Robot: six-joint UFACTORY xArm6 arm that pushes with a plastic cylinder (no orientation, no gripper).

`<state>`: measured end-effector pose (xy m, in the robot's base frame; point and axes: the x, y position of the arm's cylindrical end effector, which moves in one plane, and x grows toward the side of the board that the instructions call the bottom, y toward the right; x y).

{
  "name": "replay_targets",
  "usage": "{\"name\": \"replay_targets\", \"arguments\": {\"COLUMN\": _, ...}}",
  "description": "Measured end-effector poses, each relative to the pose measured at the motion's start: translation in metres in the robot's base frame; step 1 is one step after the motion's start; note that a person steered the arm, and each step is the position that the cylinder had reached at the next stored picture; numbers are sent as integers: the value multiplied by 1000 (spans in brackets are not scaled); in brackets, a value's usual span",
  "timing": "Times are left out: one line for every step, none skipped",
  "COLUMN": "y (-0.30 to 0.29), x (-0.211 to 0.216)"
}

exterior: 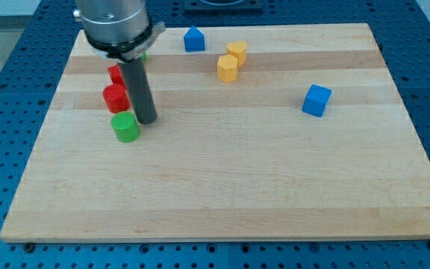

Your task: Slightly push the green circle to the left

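Observation:
The green circle (125, 127) is a short green cylinder at the view's left, on the wooden board (275, 187). My tip (147, 120) is right beside it, on its right and slightly above, touching or nearly touching its edge. A red circle (115, 98) sits just above the green circle, to the left of my rod. Another red block (115, 74) lies above that, partly hidden by my rod. A bit of another green block (144, 55) shows behind the arm's body.
A blue block (193, 39) sits at the view's top, and two yellow blocks (237, 51) (228, 67) lie to its right. A blue cube (316, 100) is at the right. The board's left edge is well away from the green circle.

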<state>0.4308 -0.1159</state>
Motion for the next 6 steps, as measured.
{"name": "replay_targets", "arguments": {"y": 24, "x": 25}}
{"name": "replay_targets", "arguments": {"y": -6, "x": 29}}
{"name": "replay_targets", "arguments": {"y": -48, "x": 29}}
{"name": "replay_targets", "arguments": {"y": -43, "x": 29}}
{"name": "replay_targets", "arguments": {"y": -32, "x": 35}}
{"name": "replay_targets", "arguments": {"y": 12, "x": -8}}
